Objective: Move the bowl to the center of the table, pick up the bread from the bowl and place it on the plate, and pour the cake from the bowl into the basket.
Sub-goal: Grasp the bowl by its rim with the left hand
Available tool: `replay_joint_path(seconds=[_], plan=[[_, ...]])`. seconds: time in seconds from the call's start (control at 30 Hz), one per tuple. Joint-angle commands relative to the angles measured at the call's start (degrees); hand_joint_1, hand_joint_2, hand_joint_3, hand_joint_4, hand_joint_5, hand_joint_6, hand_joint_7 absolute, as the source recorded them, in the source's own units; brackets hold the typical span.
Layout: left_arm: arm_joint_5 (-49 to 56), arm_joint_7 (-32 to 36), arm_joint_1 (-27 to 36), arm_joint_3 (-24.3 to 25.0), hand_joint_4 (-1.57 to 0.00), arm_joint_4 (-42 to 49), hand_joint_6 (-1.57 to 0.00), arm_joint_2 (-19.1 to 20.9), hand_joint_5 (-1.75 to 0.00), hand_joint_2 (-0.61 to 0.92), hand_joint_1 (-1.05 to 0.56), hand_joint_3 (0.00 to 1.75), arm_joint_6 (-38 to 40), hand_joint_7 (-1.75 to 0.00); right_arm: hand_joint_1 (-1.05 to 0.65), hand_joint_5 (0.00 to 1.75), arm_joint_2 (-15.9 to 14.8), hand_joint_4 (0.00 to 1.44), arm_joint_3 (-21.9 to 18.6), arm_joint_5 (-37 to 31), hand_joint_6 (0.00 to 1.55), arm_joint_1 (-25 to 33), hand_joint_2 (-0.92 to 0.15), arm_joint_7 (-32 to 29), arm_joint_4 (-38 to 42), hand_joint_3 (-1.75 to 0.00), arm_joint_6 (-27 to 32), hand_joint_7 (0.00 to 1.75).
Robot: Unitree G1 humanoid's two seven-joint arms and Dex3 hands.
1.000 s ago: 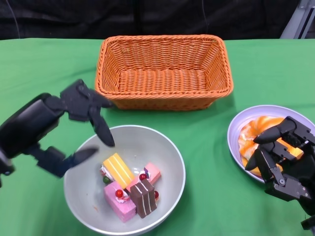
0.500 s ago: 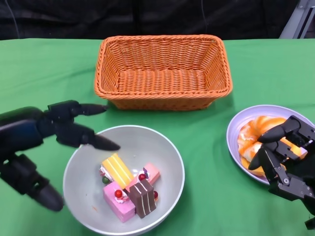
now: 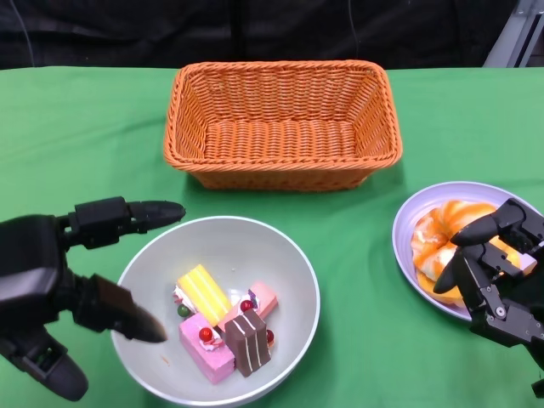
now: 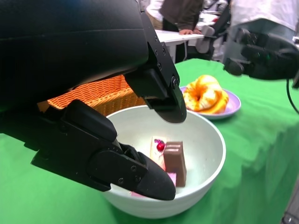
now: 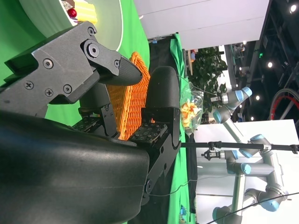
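The grey bowl [image 3: 255, 251] sits on the green table at the near middle and holds several cake pieces [image 3: 223, 323]: yellow, pink and brown. My left hand [image 3: 51, 289] is at the bowl's left rim, fingers apart; one finger reaches over the rim and the others lie outside it. In the left wrist view its fingers [image 4: 117, 165] straddle the bowl's wall [image 4: 201, 172] without closing on it. The bread [image 3: 435, 238] lies on the purple plate [image 3: 442, 200] at the right. My right hand [image 3: 501, 285] hovers over the plate's near right edge, fingers loosely curled and holding nothing.
The orange wicker basket [image 3: 283, 127] stands with nothing in it just beyond the bowl. The left wrist view shows people at a white table past the green table's far side. The right wrist view shows other robot arms in the room.
My left hand has come down and nearer, turning so its fingers now bracket the bowl's left rim. My right hand has barely moved. The bowl has not moved.
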Motion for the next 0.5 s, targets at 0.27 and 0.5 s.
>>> replay_joint_path(seconds=[0.27, 0.5], plan=[[12.51, 8.74, -3.42, 1.50, -1.17, 11.12, -1.03, -1.24, -0.07, 0.80, -0.59, 0.00, -8.82, -0.02, -0.11, 1.59, -0.59, 0.71, -0.22, -0.04, 0.65, 0.93, -0.56, -0.59, -2.18, -1.00, 0.90, 1.22], [22.33, 14.34, -3.89, 3.40, -1.20, 12.60, -1.04, -2.61, -0.04, 0.80, -0.52, 0.01, -8.90, -0.01, -0.11, 1.58, -0.48, 0.71, -0.22, 0.20, 0.66, 1.52, -0.57, -0.65, -3.21, -0.98, 1.25, 1.20]])
